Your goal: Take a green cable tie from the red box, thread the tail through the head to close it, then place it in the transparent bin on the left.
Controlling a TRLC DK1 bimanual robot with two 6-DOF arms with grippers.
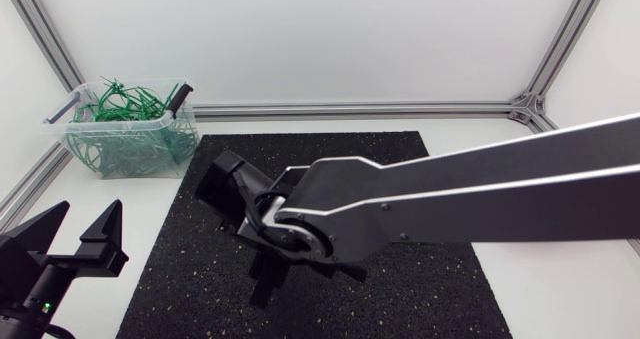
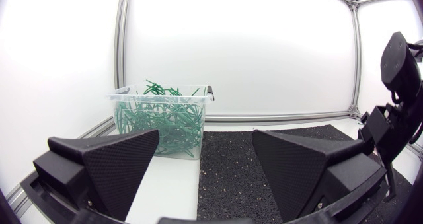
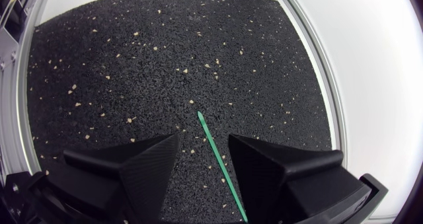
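White bench (image 1: 560,299) inside a pale aluminium-framed enclosure, carrying a black speckled rubber mat (image 1: 180,279). The right claw (image 3: 203,139) hangs over the middle of the mat with its two wedge fingers parted and nothing gripped. One slim green plastic cable tie (image 3: 211,141) runs straight through the gap between them, nearer one finger than the other, its pointed tail just ahead of the fingertips. It appears to lie flat on the mat, and its head end passes out of sight beneath the claw. The left claw (image 2: 206,135) sits beside the mat's edge with its fingers spread wide and empty. Ahead of it, and well apart from the right claw, stands the clear plastic transparent bin (image 2: 162,96), already heaped with looped green ties (image 1: 125,129). No red box shows in any view. Handling judgement: the tie is very light, thin and springy, with a smooth surface likely to slip or twist under broad fingers. Lying low on the mat, it gives little height to pinch. A hold across its width near mid-length, or nearer the thicker head, would probably leave the tail free for threading.
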